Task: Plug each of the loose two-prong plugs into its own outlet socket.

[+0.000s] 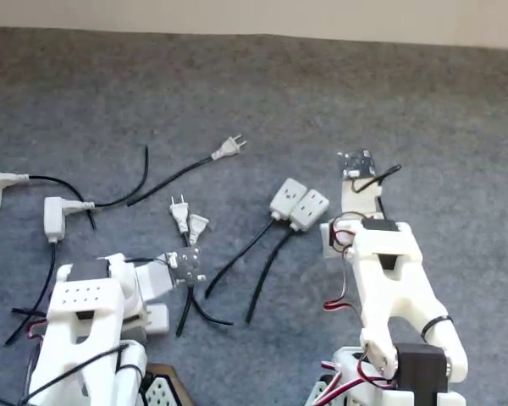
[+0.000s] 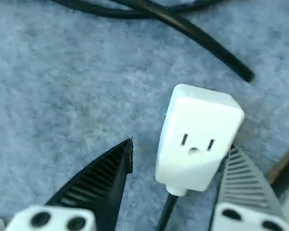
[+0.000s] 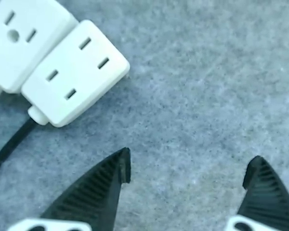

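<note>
**Socket between the left fingers, plugs lying at 12 o'clock**

Left fingers [image 2: 103,180] part open, with a white outlet socket [image 2: 197,137] sitting between them. Slotted face turned up to the wrist camera, long axis in line with the fingers, cord trailing back toward the wrist. Leaning against one finger, apart from the other, so not clamped by the look of it. Hard to place from above: possibly the white block [image 1: 157,317] tucked beside the left arm, but no promises.

Now the loose ends. Pair of plugs [image 1: 180,213] side by side on the bench [image 1: 457,110], prongs to 12 o'clock, cords running to 6, just at 12 o'clock of the left wrist. Much nearer the left arm than the right. Third plug [image 1: 229,148] farther out, prongs toward 2 o'clock, cord back toward 8.

Over to the right fingers [image 3: 98,190]: wide, holding nothing, bare bench between them. Twin sockets [image 3: 62,62] touching each other, near one fingertip. From above, roughly 9 o'clock of the right wrist, cords trailing to 7. Slots plain in the right wrist view, smaller but visible from above.

Likely next: closing on that socket, then lining slots up with prongs.
</note>
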Motion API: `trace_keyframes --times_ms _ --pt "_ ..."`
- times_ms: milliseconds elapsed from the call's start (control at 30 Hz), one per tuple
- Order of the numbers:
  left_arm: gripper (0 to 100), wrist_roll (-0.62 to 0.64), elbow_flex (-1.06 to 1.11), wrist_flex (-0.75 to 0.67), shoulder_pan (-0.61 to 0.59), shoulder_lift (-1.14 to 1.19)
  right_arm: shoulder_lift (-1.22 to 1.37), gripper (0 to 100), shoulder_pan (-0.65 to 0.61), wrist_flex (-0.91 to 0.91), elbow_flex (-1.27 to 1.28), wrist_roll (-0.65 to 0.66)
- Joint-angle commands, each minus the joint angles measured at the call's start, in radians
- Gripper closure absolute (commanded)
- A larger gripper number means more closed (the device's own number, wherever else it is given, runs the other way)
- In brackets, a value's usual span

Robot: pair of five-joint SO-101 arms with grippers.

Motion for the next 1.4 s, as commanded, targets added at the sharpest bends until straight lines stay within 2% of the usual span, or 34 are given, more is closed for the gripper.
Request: trace_keyframes --times_ms 0,167,333,733,1067,1267,1367 --pt "72 0.041 -0.004 -0.149 0.005 0.082 -0.041 64.6 -0.004 -0.012 -0.036 -0.006" --pt "73 0.051 -0.051 -0.258 -0.008 0.222 -0.041 64.6 -0.004 -0.010 -0.036 -0.006" --pt "73 0.051 -0.252 -0.255 -0.073 0.331 -0.041 64.6 -0.004 -0.010 -0.036 -0.006" --pt "73 0.046 -0.714 0.040 -0.081 0.476 -0.036 64.6 -0.005 -0.012 -0.036 -0.006" --pt "73 0.054 -0.751 0.048 -0.087 0.479 -0.036 64.6 -0.005 -0.012 -0.036 -0.006" --pt "72 0.292 -0.763 -0.135 -0.074 0.490 -0.038 64.6 -0.005 -0.012 -0.036 -0.006" --pt "72 0.336 -0.725 -0.187 -0.041 0.588 -0.038 64.6 -0.005 -0.012 -0.036 -0.006"
